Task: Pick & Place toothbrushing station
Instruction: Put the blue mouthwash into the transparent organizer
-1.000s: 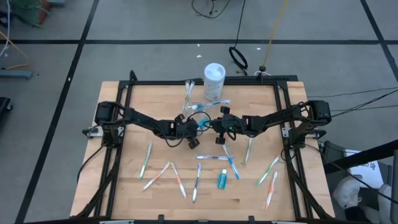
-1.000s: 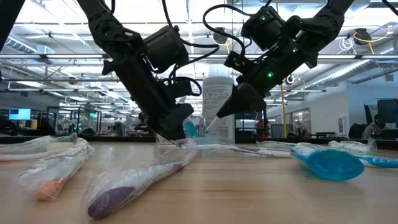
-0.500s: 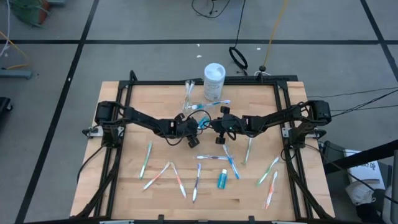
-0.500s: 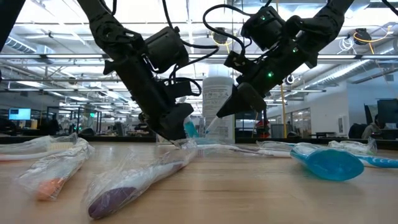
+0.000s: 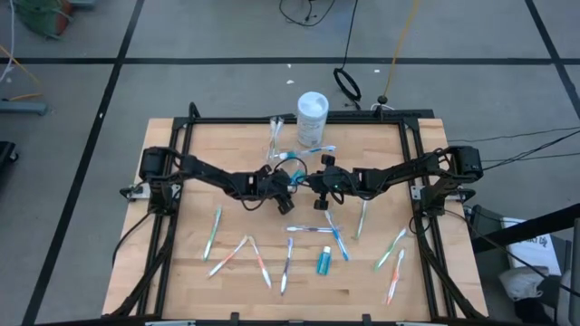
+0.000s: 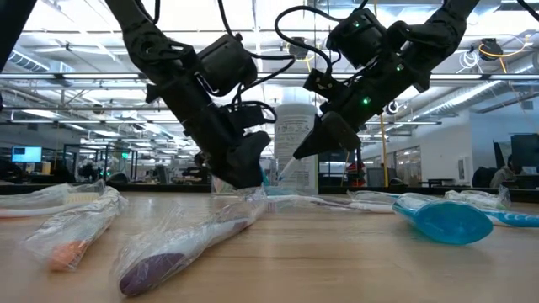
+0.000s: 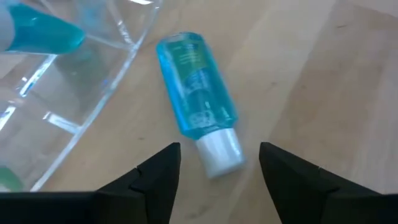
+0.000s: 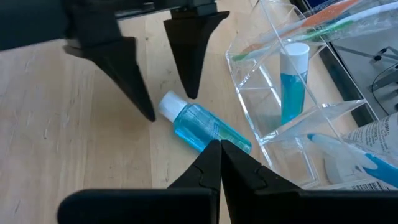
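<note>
This is a robotics lab set in a large open-plan industrial hall. The wooden table point(image 5: 181, 263) carries a black metal frame point(image 5: 299, 119) on which both arms are mounted, and it stands on a grey concrete floor point(image 5: 181, 36) marked with dark tape lines, cables point(image 5: 308, 11) trailing across it. Beyond the tabletop, the low view shows exposed ceiling trusses with strip lights point(image 6: 76, 38), computer monitors point(image 6: 25, 155) on distant desks, and a seated person point(image 6: 508, 172) (far off, at the right edge).
</note>
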